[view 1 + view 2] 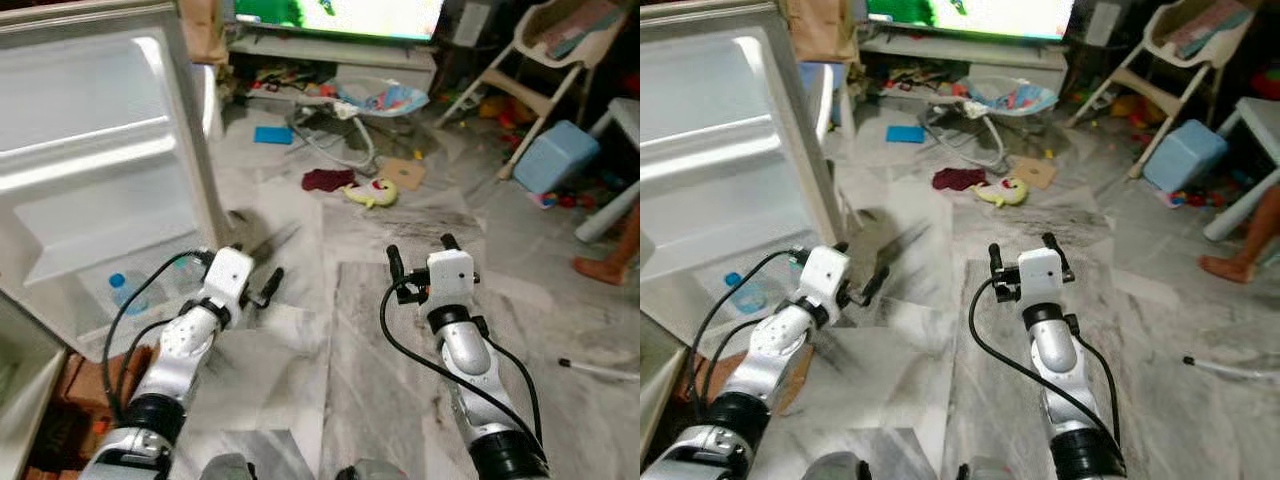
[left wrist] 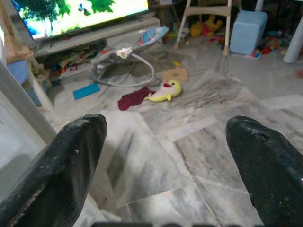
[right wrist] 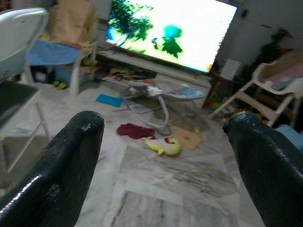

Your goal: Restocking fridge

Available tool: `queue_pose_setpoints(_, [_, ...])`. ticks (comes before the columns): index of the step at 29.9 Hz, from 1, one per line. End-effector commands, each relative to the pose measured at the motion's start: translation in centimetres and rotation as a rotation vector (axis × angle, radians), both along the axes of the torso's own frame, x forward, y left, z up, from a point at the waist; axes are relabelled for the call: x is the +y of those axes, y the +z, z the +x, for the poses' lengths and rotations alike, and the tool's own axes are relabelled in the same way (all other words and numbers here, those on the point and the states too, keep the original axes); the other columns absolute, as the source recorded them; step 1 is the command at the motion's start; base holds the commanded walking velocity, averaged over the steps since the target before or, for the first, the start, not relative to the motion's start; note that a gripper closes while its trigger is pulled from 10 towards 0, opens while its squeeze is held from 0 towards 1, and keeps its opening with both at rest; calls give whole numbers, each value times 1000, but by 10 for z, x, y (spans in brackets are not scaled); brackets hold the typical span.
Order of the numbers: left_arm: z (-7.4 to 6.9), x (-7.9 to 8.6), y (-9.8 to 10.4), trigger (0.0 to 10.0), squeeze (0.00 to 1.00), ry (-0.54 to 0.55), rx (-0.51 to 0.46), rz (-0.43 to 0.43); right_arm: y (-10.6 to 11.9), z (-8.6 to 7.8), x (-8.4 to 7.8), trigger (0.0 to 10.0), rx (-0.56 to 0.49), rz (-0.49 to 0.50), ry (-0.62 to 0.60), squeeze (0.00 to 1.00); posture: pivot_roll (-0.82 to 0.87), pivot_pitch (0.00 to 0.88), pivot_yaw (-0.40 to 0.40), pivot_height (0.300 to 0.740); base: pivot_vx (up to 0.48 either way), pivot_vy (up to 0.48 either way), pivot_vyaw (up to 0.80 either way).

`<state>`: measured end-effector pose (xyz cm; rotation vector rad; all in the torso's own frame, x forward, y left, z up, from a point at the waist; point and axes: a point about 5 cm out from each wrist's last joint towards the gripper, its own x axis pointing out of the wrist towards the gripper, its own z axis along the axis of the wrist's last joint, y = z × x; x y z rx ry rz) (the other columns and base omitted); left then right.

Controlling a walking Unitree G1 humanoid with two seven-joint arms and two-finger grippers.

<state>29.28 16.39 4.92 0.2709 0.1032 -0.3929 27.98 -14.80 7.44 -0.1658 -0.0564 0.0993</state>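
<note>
**Both grippers empty, fridge door open on your left**

You had the fridge door (image 1: 100, 150) swung open at your left, its white shelves facing you. A water bottle (image 1: 125, 292) with a blue cap sat in the lowest door shelf, just beyond your left gripper (image 1: 262, 290). That gripper hovered over the marble floor (image 1: 380, 300) beside the door's edge, fingers (image 2: 66, 165) spread apart, nothing between them. Your right gripper (image 1: 421, 252) was held out over the floor, well apart from the fridge, fingers (image 3: 61, 165) also spread and empty. Ahead lay a yellow plush toy (image 1: 372, 192), a dark red cloth (image 1: 327, 180), a baby bouncer (image 1: 370, 100) and a lit TV (image 3: 170, 30). A person's foot (image 1: 600, 268) showed at far right.
</note>
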Motion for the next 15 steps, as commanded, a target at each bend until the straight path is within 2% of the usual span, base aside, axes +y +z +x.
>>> queue_pose_setpoints(1, [1,-2,11,10000,0,8,-46,-16,-1,0,-7,10000,3,-10,-26,0,21,0,-61,740,0,0,-800])
queue_pose_setpoints(8, [-18,5,12,10000,0,62,-45,-39,5,2,-14,10000,-16,-24,-38,0,14,7,-53,740,0,0,-800])
queue_pose_setpoints(10, [-19,6,11,10000,0,64,-41,-41,5,2,-14,10000,-16,-24,-40,0,14,7,-53,740,0,0,-800])
queue_pose_setpoints(15, [-17,0,10,10000,0,41,-17,-33,0,-1,-11,10000,1,-16,-44,0,2,0,-63,740,0,-326,-800])
